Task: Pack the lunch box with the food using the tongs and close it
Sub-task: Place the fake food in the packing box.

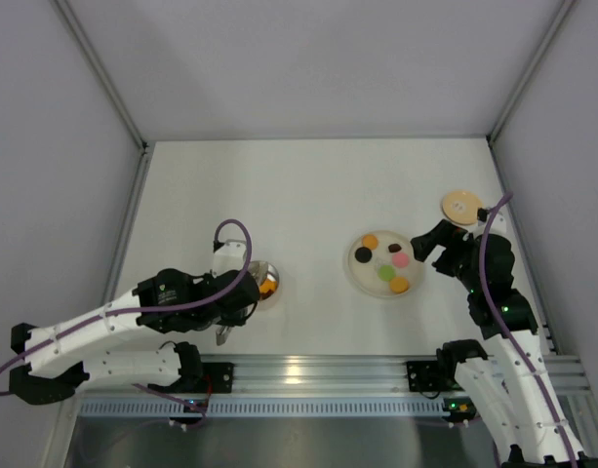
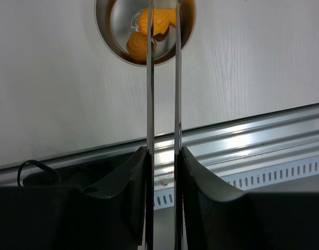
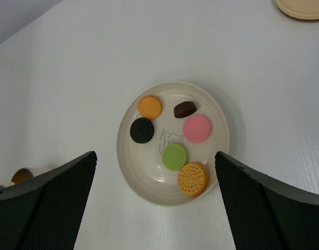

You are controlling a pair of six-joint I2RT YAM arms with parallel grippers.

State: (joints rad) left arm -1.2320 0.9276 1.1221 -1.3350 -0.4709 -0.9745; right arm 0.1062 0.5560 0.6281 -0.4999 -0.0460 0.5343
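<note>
the left jaws are closed narrow on the tongs (image 2: pixel 150 94), whose two thin arms reach over the lunch box (image 2: pixel 108 32). the top edge of the left wrist view cuts off the pot's far side and the tong tips, so i cannot tell if they pinch anything. inside the pot lie orange pieces (image 2: pixel 139 46) and a brown one, partly behind the tong arms. in the top view the left arm covers part of the pot, and the tongs are hard to make out there. the right jaws stand wide and hold nothing, above the plate (image 3: pixel 136 169), where six pieces of food (image 3: pixel 196 128) lie. the wooden lid (image 1: pixel 460 205) lies on the tabletop (image 1: pixel 308 185) beyond the plate, apart from the pot.
</note>
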